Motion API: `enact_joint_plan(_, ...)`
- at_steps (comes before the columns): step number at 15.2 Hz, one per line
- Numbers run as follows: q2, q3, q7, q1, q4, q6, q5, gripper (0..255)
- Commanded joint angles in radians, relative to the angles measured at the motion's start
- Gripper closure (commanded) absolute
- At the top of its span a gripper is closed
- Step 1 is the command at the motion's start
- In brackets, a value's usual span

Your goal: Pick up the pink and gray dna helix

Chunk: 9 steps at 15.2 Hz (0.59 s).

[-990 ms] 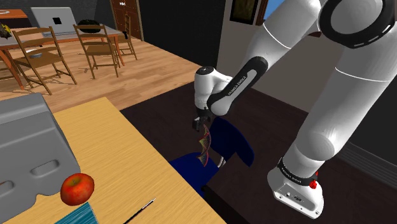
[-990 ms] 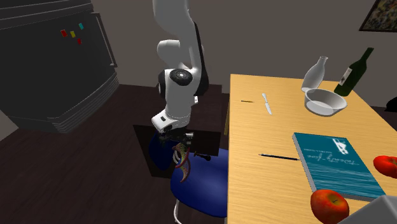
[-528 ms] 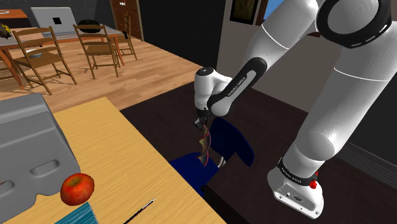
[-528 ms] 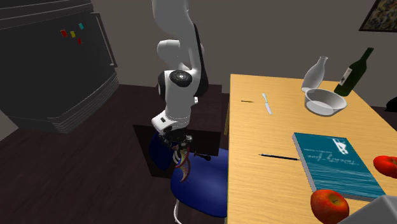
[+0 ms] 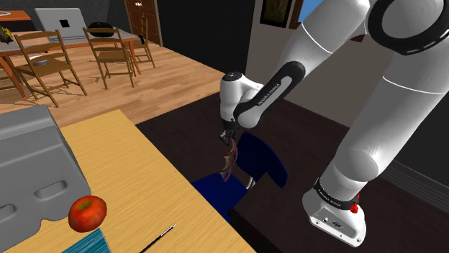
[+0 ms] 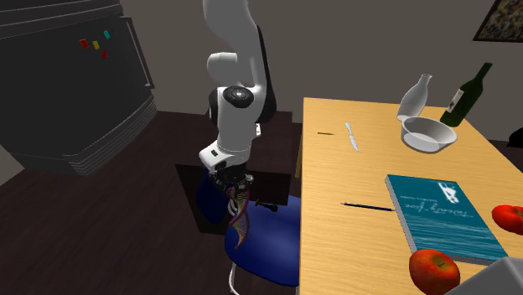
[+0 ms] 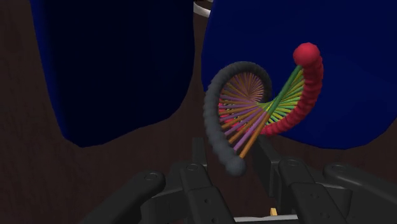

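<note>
The DNA helix (image 7: 254,111) has one dark grey strand made of little beads and one reddish-pink strand. The thin bars between them are green, orange, purple, pink and yellow, like a rainbow. The gripper's fingers are black. The arm (image 5: 345,108) is white. The chair (image 7: 356,76) is deep blue and the floor (image 6: 100,235) is dark brown. The table (image 6: 352,184) is yellow wood with fine lines. The apple (image 5: 87,213) is red. The book (image 6: 444,218) is blue-green with white writing. The bottle (image 6: 469,88) is dark green.
</note>
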<state>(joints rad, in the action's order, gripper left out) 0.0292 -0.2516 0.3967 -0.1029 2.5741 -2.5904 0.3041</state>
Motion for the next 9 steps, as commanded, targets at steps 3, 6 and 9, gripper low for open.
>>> enact_joint_plan(3, -0.057, -0.004, -0.045, 0.002, -0.004, 0.054, -0.051, 255)
enact_joint_plan(6, -0.096, -0.005, -0.072, 0.007, -0.01, 0.096, -0.083, 255)
enact_joint_plan(9, -0.134, -0.004, -0.096, 0.011, -0.019, 0.139, -0.109, 255)
